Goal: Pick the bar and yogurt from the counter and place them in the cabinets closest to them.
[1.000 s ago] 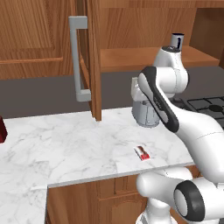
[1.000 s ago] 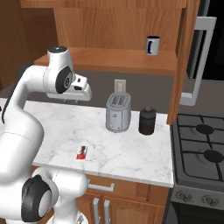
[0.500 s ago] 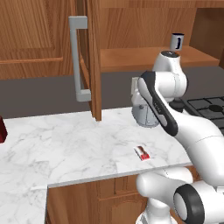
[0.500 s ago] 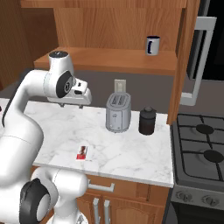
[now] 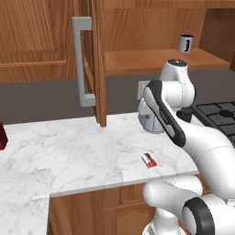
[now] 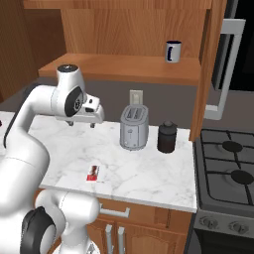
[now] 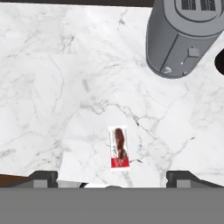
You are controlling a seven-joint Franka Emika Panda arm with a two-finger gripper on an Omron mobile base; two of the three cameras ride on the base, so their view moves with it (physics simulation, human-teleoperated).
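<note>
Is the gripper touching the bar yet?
Apart. In the right base view the gripper hangs well above the counter, open, while the bar lies flat on the marble below. The hand view looks down on it from height.

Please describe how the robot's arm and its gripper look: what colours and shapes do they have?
The arm is made of smooth, rounded, glossy white segments with dark grey rings and caps at the joints. The gripper is a white boxy hand with two small dark fingers. No cables are visible on them.
</note>
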